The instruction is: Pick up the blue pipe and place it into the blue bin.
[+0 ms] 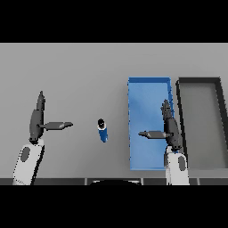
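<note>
Right hand (169, 127) open over bin (147, 89), left hand (38, 122) open too; small pipe (103, 130) may roll when grabbed.

Two white forearms with rounded casings each carry a grey oval inset (near the wrist); the slim dark left hand (36, 119) and dark right hand (169, 127) match.

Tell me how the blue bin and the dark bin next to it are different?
The blue bin is bright blue; the dark bin is black-rimmed with a grey floor. The blue bin lies nearer the blue pipe, the dark bin further right. Both are long, open rectangles holding nothing.
</note>
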Tool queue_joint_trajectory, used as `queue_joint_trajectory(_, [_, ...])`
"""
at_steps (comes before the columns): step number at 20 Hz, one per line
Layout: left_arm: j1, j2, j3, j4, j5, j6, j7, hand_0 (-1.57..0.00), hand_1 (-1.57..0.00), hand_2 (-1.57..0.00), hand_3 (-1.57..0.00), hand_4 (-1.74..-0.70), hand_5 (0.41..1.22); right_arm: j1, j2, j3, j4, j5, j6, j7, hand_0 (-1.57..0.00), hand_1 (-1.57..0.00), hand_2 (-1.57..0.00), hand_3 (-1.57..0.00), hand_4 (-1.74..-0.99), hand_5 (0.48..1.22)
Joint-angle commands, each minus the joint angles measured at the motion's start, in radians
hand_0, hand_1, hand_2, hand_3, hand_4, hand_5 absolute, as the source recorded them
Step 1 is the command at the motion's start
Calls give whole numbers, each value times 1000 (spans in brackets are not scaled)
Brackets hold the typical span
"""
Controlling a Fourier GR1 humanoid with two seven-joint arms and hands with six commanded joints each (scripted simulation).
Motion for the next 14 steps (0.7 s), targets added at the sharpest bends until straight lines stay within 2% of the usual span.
queue_joint_trajectory(1, [-2, -2, -1, 0, -1, 2, -3, 1, 1, 1, 1, -966, 593, -2, -2, -3, 1, -2, 0, 1, 1, 1, 1, 1, -1205, 629])
queue_joint_trajectory(6, [-20, -23, -19, 3, -21, 20, 5, 1, 1, 1, 1, -966, 593, -28, -24, -26, 26, -17, 10, 12, 1, 1, 1, 1, -1205, 629])
queue_joint_trajectory(7, [18, 39, -44, -3, -27, -79, -62, 1, 1, 1, 1, -966, 593, 12, -97, -5, -15, 49, 26, -78, 1, 1, 1, 1, -1205, 629])
queue_joint_trajectory(8, [29, 86, -52, 16, -31, -144, -97, 1, 1, 1, 1, -963, 592, 58, -133, 16, -51, 92, 36, -143, 1, 1, 1, 1, -1201, 628])
queue_joint_trajectory(10, [28, 122, -64, 31, -35, -209, -129, 1, 1, 1, 1, -959, 590, 78, -160, 44, -77, 142, 43, -139, 1, 1, 1, 1, -1197, 626])
queue_joint_trajectory(12, [22, 135, -69, 47, -38, -239, -145, 1, 1, 1, 1, -961, 595, 96, -167, 54, -113, 149, 46, -141, 1, 1, 1, 1, -1196, 623])
queue_joint_trajectory(14, [31, 151, -67, 46, -14, -283, -168, 1, 1, 1, 1, -960, 593, 87, -168, 55, -113, 148, 49, -117, 1, 1, 1, 1, -1203, 625])
